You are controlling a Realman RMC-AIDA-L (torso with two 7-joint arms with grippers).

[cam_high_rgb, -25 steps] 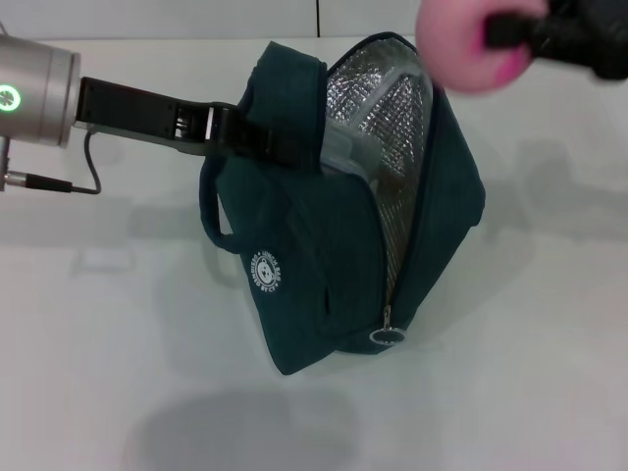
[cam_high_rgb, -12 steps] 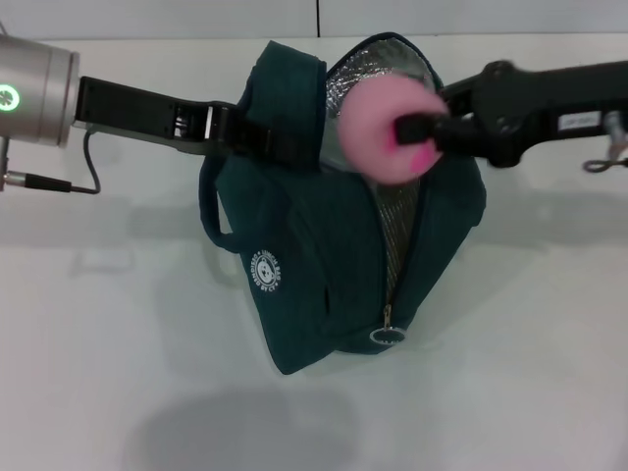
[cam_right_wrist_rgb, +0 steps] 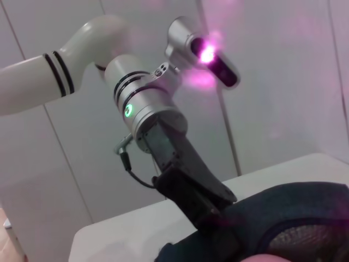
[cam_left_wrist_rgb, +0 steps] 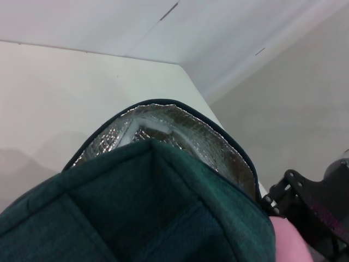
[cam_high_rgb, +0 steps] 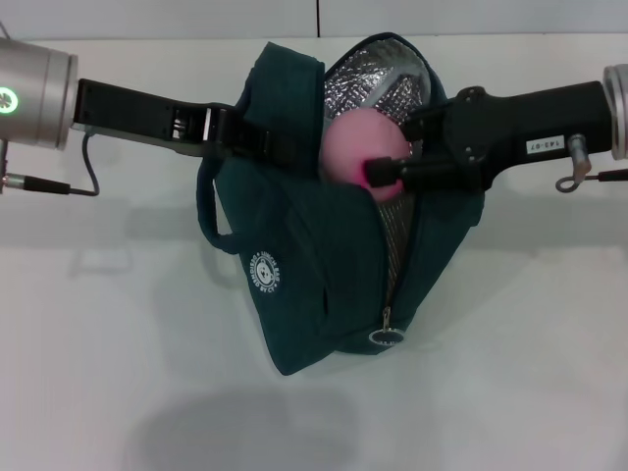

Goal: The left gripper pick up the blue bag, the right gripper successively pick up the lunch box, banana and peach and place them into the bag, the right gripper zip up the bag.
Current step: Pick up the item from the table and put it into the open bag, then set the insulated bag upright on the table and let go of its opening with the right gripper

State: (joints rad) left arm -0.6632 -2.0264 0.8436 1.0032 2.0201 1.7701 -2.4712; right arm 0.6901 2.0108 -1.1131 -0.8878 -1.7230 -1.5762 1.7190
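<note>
The blue bag [cam_high_rgb: 314,255] hangs above the white table, held up by its handle in my left gripper [cam_high_rgb: 257,143], which is shut on it. Its mouth gapes open, showing silver foil lining [cam_high_rgb: 378,83]. My right gripper [cam_high_rgb: 385,175] reaches in from the right and is opening to let go of the pink peach [cam_high_rgb: 361,152], which sits in the bag's mouth. In the left wrist view the bag's rim [cam_left_wrist_rgb: 163,147] fills the frame, with the peach [cam_left_wrist_rgb: 289,240] at the corner. The lunch box and banana are hidden.
The white table [cam_high_rgb: 118,324] spreads under the bag, whose shadow falls near the front. A ring zipper pull [cam_high_rgb: 386,337] hangs low on the bag's open seam. The right wrist view shows my left arm [cam_right_wrist_rgb: 158,125] against a pale wall.
My right gripper has carried the peach from the upper right down and left into the bag's open mouth. The left gripper and bag have stayed still.
</note>
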